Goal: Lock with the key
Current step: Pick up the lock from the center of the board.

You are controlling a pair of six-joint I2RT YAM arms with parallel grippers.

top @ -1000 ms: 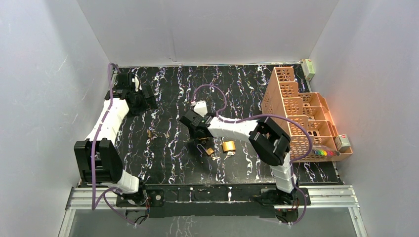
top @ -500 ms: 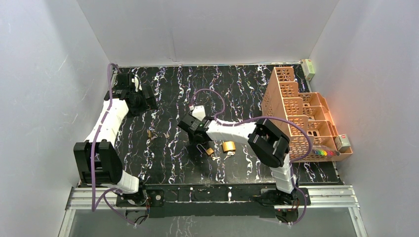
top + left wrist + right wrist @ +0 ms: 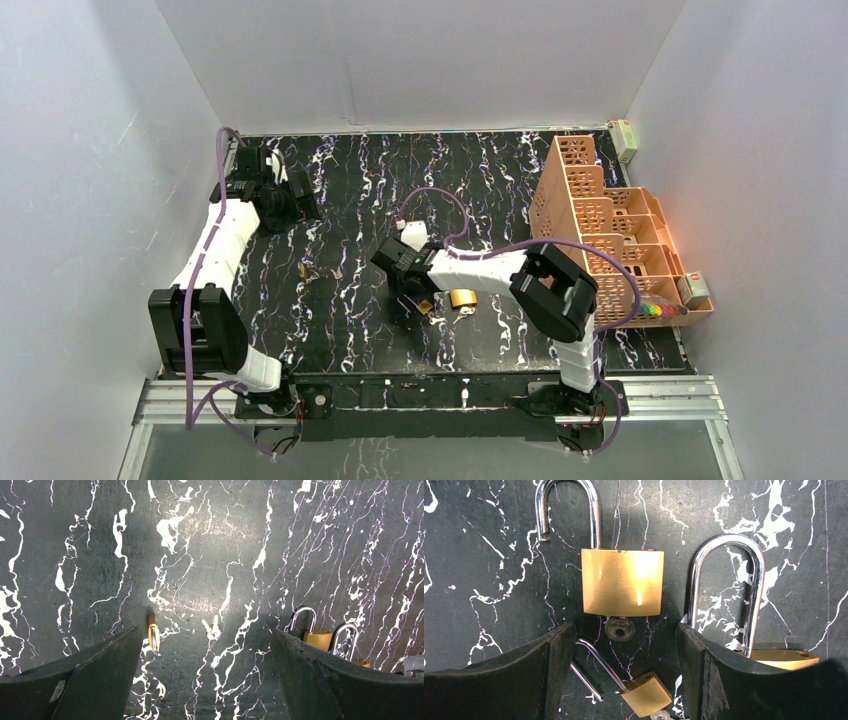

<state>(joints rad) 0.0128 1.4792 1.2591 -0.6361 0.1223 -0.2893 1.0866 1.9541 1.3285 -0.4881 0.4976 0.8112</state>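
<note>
In the right wrist view a brass padlock (image 3: pixel 622 582) lies with its shackle swung open. A dark round key head (image 3: pixel 619 629) sticks out of its underside. My right gripper (image 3: pixel 621 680) is open just above the table. Between its fingers lies a smaller brass padlock (image 3: pixel 645 694), also open and untouched. A third padlock (image 3: pixel 724 575) lies at the right, its body partly behind my right finger. From above, the right gripper (image 3: pixel 405 290) hovers over the small padlock (image 3: pixel 425 306), beside a larger padlock (image 3: pixel 462 297). My left gripper (image 3: pixel 207 680) is open and empty.
An orange compartment rack (image 3: pixel 600 230) stands along the right side, with a small box (image 3: pixel 693 289) at its near end. Small brass pieces (image 3: pixel 303 271) lie left of centre; one brass piece (image 3: pixel 153 632) shows by my left finger. The left gripper (image 3: pixel 290 205) sits far back left.
My right gripper has shifted a little toward the near edge, over the padlocks, and its jaws narrowed then widened slightly. The left arm has not moved.
</note>
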